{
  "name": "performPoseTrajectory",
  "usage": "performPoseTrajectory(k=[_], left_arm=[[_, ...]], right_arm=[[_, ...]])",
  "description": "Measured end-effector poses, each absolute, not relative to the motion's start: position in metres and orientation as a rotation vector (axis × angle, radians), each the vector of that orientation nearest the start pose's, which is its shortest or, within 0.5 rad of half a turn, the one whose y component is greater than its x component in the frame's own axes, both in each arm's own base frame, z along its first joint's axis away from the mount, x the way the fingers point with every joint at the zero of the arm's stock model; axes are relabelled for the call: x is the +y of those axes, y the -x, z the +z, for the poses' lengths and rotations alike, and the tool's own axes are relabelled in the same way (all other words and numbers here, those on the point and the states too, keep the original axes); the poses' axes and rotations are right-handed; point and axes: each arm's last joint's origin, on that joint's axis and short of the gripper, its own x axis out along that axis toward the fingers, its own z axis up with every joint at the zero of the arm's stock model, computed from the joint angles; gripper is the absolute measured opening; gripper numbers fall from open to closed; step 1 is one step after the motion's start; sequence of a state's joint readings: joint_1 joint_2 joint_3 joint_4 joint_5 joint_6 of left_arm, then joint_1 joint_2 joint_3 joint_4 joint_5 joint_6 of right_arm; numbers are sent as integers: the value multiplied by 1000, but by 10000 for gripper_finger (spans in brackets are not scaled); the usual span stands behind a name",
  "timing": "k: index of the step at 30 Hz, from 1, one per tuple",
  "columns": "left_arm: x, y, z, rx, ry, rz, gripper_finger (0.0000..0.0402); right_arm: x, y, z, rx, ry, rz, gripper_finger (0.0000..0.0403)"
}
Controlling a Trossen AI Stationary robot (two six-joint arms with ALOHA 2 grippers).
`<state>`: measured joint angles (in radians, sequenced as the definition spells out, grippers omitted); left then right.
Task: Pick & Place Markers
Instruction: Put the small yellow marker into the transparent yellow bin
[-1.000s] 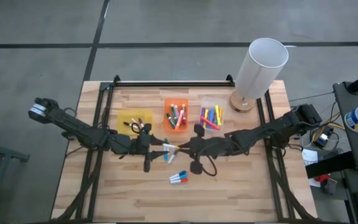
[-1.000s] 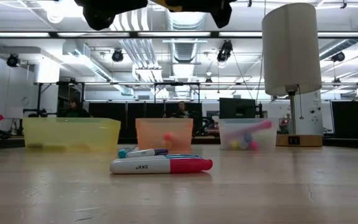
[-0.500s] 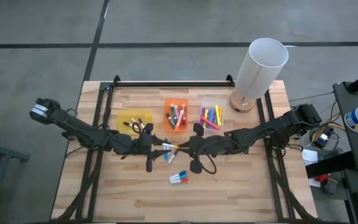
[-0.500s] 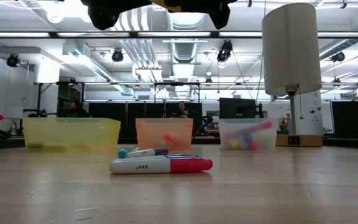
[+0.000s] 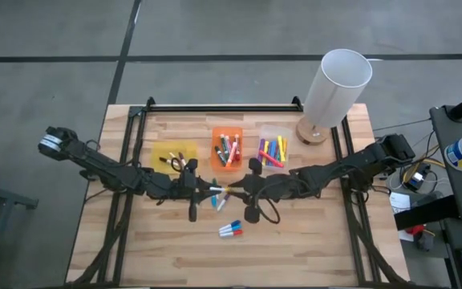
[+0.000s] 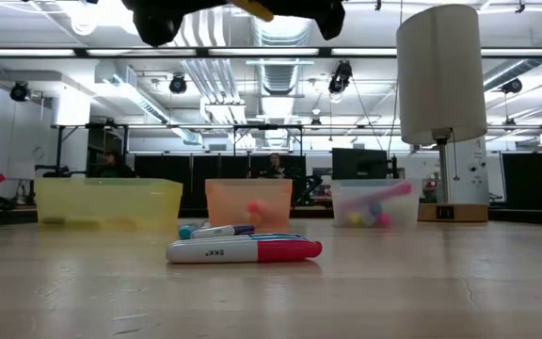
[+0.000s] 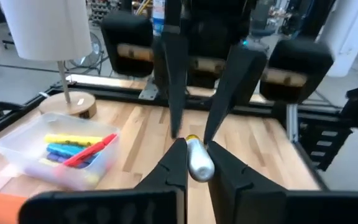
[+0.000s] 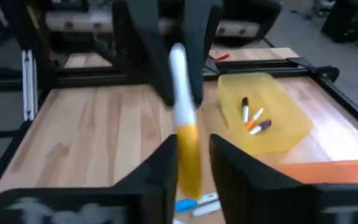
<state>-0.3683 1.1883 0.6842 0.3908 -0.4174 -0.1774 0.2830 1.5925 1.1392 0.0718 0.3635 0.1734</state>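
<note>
While the yellow bin (image 5: pixel 157 151) at the left of the row holds only a few markers, the step in hand appears to be a hand-over in mid-air above the middle of the desk (image 5: pixel 175 249), not a pick or a drop

Left gripper (image 5: pixel 207 189), reaching in from the left edge: its fingers (image 7: pixel 173 168) are closed on the white end of the yellow-capped marker (image 5: pixel 219 189), touching it on both sides in the left wrist view. That marker lies level between the two grippers, clear of the desk and just in front of the orange bin (image 5: pixel 215 160). A few loose markers (image 5: pixel 231 231) lie on the wood nearer the front edge, with a couple more directly beneath the hand-over.

Right gripper (image 5: pixel 235 191), reaching in from the right edge: its fingers (image 8: pixel 225 168) stand on either side of the yellow cap with a gap showing on at least one side, so they seem to be parted and no longer bearing the load. To its right sit the clear bin (image 5: pixel 263 128) of mixed colours and, at the far corner, the white lamp (image 5: pixel 335 80).

Judged next move: the right arm must draw straight back along the marker's axis without dragging the cap; the left arm then has to carry the marker over a bin, most likely the yellow one, and open above it. Risk: a grip so near the end may let the marker tilt
</note>
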Motion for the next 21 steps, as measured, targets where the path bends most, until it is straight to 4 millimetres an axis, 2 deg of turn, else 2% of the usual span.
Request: performPoseTrajectory(k=[5, 9, 16, 21], left_arm=[[-80, -244, 268, 138, 109, 128, 41], [-74, -239, 265, 183, 64, 274, 31], [-58, -224, 249, 280, -28, 707, 35], [-39, -216, 236, 351, -25, 882, 36]], right_arm=[[90, -348, 276, 372, -49, -123, 159], [90, -346, 271, 420, -41, -126, 194], [89, -342, 263, 487, -55, -140, 205], [89, -342, 262, 493, -54, -138, 203]])
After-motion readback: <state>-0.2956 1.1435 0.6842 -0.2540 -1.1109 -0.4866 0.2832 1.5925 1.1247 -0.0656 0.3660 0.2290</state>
